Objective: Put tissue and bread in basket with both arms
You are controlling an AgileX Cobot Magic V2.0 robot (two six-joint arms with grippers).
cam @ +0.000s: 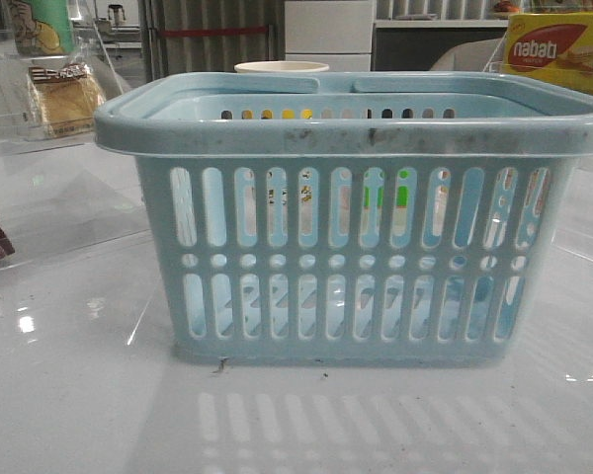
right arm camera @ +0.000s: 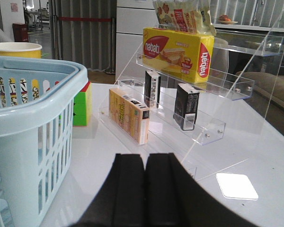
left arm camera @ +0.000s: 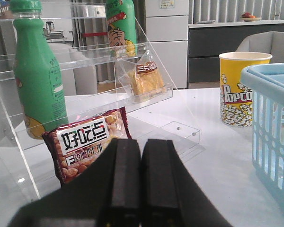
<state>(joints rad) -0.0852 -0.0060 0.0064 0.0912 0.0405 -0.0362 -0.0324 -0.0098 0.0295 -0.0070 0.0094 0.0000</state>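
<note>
Pale blue basket (cam: 351, 222) dead centre on the glossy white tabletop (cam: 79, 395), slotted walls, a row of round holes between the slots, wide scuffed rim, handles folded down along the top. Nothing of the task visible inside through the slots.

Bread (left arm camera: 144, 78) in clear wrap, tan-yellow slices, dark printed band across the top, upright on a shelf of the clear acrylic rack (left arm camera: 85, 101) at the left side of the tabletop, well apart from the basket. Beyond the left fingers (left arm camera: 141, 182), which are pressed together with nothing between them; snack bag (left arm camera: 87, 146) lying between them and the bread, green bottle (left arm camera: 35, 71) on the same rack. Popcorn cup (left arm camera: 236, 87) behind the basket.

Tissue (right arm camera: 186, 106): small dark pack, standing upright on the lower shelf of the right rack (right arm camera: 213, 127), below the nabati box (right arm camera: 180, 52). Ahead of the right fingers (right arm camera: 146, 189), well clear of them, no contact. Right fingers likewise pressed together, empty. Basket just beside them on the inner side.
</note>
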